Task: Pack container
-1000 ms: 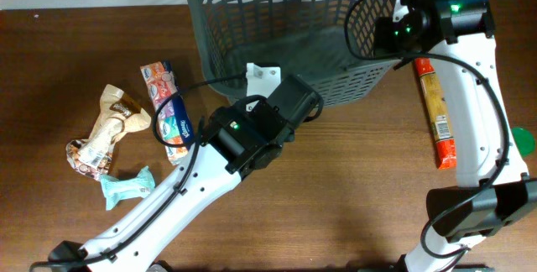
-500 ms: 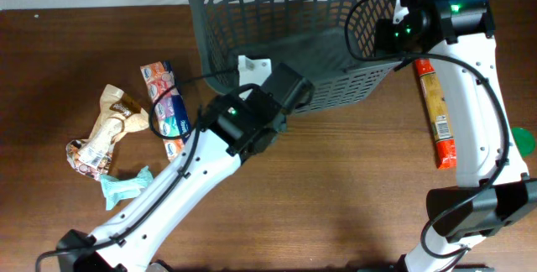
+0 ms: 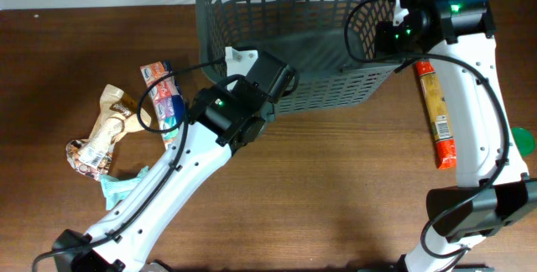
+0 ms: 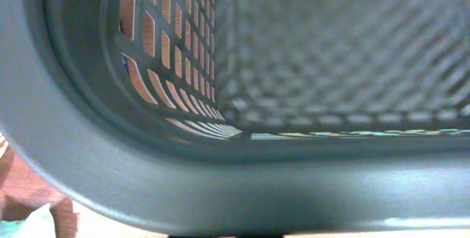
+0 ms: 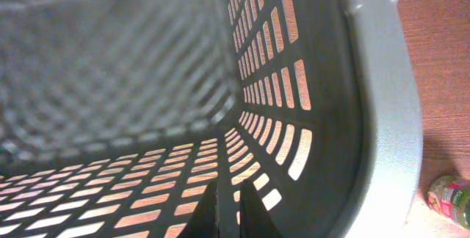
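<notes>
1. Nearest on the desk (image 3: 352, 196), at the left, lies a teal wrapper (image 3: 126, 186). Its print is too small to read.
2. Just beyond it sits a crumpled brown bag (image 3: 105, 133). It has pale markings, but no word can be made out.
3. Further on, an orange-and-blue packet (image 3: 164, 96) lies partly under the left arm, its label illegible.
4. At the right, a long orange packet (image 3: 436, 112) lies lengthwise beside the right arm. A green round thing (image 3: 524, 142) is at the picture's edge.
5. The left gripper (image 3: 273, 75) is at the basket's near-left corner. Its fingers are hidden, so I cannot tell whether it is released or clenched.
6. The basket (image 3: 208, 28) stands at the far side of the desk, centre to right. It is dark grey and rectangular, with slotted lattice walls, a broad rounded rim and a solid bottom.
7. The right gripper (image 5: 226, 194) is at the basket's right wall. Its dark fingers sit close together against the slots, and I cannot tell whether they clamp it.
</notes>
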Robot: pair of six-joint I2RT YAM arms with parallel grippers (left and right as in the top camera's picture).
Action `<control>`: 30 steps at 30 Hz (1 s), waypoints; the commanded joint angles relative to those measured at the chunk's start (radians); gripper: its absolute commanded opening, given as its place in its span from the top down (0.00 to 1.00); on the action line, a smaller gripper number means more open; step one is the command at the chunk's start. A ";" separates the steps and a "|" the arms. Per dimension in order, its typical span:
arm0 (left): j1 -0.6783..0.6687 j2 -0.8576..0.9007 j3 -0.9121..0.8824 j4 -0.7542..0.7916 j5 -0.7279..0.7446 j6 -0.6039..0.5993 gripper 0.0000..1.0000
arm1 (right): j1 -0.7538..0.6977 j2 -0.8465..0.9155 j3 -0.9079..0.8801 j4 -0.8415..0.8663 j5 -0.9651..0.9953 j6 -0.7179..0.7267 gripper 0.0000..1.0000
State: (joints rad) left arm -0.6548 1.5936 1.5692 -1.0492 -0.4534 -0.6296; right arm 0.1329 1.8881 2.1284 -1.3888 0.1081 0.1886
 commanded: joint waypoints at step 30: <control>0.023 0.000 0.023 0.023 -0.071 0.064 0.98 | 0.005 -0.008 0.014 -0.048 -0.026 -0.019 0.96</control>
State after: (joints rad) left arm -0.6460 1.5936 1.5692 -1.0325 -0.4915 -0.5858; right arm 0.1329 1.8881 2.1284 -1.4258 0.0883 0.1780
